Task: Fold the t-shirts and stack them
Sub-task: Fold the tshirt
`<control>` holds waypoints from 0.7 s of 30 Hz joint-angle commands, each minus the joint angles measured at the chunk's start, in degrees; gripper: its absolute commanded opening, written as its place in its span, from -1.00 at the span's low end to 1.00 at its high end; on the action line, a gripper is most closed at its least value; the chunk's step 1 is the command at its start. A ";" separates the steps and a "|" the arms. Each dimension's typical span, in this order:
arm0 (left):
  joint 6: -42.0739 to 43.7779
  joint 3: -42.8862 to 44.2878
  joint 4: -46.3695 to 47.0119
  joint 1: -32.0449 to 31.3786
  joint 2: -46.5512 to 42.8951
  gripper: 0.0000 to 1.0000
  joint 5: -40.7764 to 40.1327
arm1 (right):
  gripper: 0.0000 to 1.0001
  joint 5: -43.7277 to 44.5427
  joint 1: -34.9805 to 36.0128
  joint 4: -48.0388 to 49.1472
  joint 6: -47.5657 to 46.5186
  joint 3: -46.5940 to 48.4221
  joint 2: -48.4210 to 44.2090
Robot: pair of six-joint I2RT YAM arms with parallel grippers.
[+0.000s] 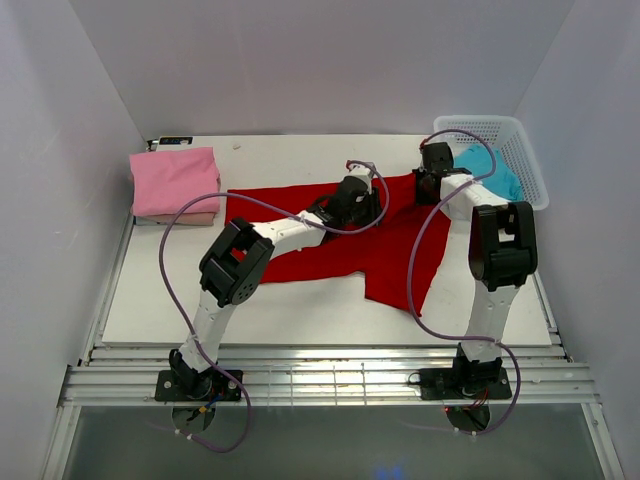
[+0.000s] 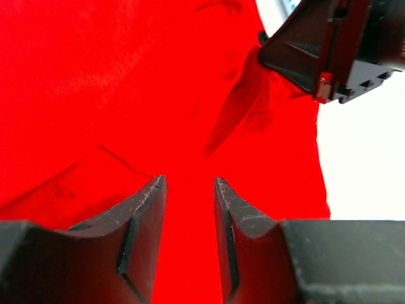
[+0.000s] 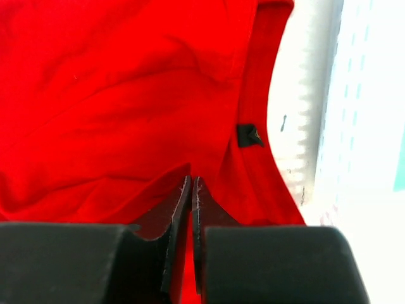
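L gripper (image 2: 188, 182): jaws apart | R gripper (image 3: 191, 180): jaws closed | both far fwd, close together

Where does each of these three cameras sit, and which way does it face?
Top external: above, behind the bases, looking down on table, red t-shirt, left arm, right arm.
Left wrist: on the left arm, facing the shirt past its open left hand; right hand visible.
Right wrist: on the right arm, facing the shirt past its own shut hand.
Both wrist views share the red t-shirt.

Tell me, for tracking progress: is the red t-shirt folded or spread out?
Partly folded. The red t-shirt lies folded in half lengthwise on the table, unlike the fully folded pink t-shirt.
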 commanded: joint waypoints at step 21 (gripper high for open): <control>-0.92 -2.34 -1.83 -1.72 -3.83 -0.07 0.48 | -0.85 -4.35 2.50 -6.76 0.35 -14.02 -13.62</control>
